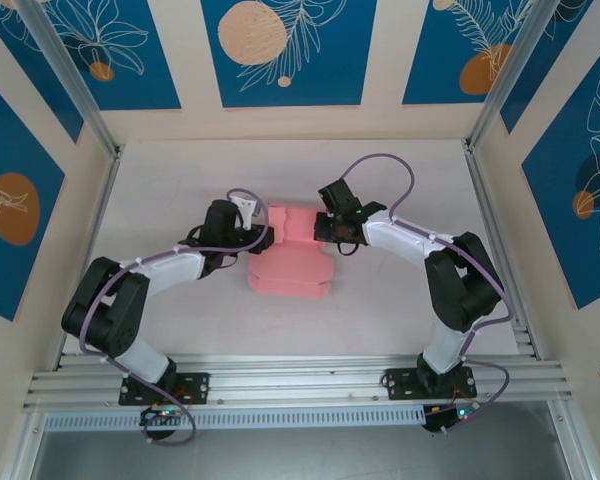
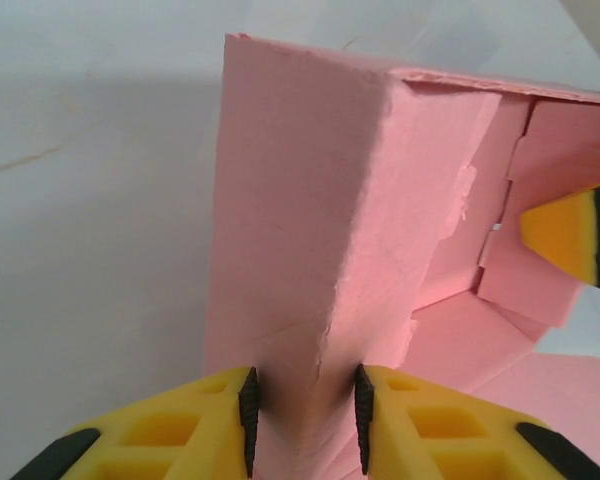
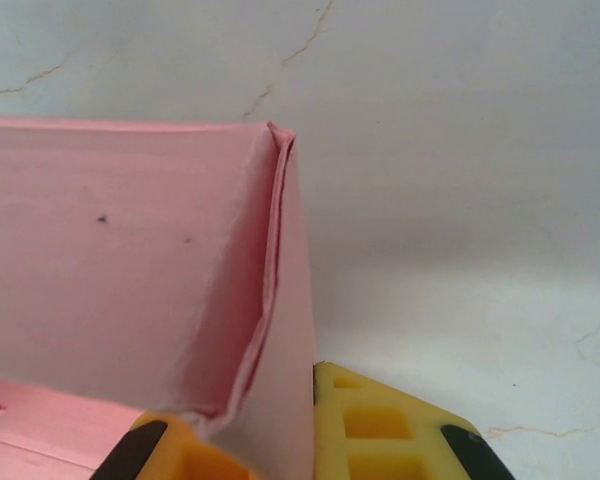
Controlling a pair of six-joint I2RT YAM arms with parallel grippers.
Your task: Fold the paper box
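The paper box, pale pink card with some walls raised and other flaps lying flat, sits on the white table between the two sets of fingers. The left gripper has its yellow fingers narrowed onto a folded upright corner, with the black pads pressing the card from both sides. The right gripper pinches the doubled edge of another raised wall, its fingers nearly together.
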